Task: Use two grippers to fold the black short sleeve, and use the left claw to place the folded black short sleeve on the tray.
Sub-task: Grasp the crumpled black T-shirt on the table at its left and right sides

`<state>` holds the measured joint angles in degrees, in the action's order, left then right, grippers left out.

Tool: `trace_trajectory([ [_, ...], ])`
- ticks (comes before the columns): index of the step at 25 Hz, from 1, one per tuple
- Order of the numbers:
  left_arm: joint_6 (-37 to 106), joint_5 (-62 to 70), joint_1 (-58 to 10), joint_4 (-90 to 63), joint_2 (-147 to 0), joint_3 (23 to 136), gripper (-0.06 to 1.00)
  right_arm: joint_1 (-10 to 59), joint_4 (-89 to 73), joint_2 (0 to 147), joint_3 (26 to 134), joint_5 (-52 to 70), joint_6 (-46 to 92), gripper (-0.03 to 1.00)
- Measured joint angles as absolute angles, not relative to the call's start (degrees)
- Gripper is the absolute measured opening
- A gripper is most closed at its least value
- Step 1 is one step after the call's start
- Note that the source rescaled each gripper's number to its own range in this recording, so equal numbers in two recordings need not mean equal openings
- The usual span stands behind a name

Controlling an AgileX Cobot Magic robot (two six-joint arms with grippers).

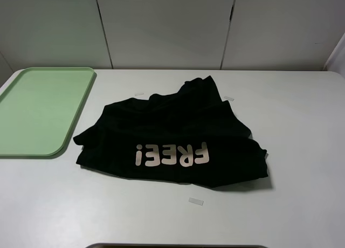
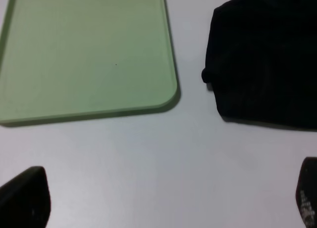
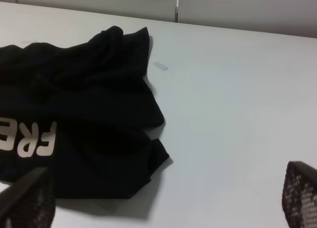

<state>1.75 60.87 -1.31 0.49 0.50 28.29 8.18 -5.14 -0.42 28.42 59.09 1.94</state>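
The black short sleeve [image 1: 172,137] lies crumpled in the middle of the white table, with pale "FREE!" lettering [image 1: 171,154] facing up. It also shows in the left wrist view [image 2: 265,59] and the right wrist view [image 3: 79,114]. The light green tray [image 1: 38,110] sits at the table's left, bare; it shows at the upper left of the left wrist view [image 2: 84,54]. Neither arm shows in the exterior high view. My left gripper [image 2: 163,198] is open high up, in front of the tray and shirt. My right gripper [image 3: 168,198] is open high up, well away from the shirt. Both hold nothing.
Small clear tape strips lie on the table: one in front of the shirt [image 1: 195,201], one behind its right side [image 1: 229,98] and one behind its left side [image 1: 139,94]. Grey wall panels stand behind the table. A dark edge [image 1: 178,246] shows at the table's front.
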Motion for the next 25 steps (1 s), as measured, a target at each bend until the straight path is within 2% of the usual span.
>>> trace_trajectory([
  [25,1.7,60.7,-1.3,0.4,0.5,28.3,1.0,8.2,-5.3,-0.4,28.4,59.1,1.9,1.0],
])
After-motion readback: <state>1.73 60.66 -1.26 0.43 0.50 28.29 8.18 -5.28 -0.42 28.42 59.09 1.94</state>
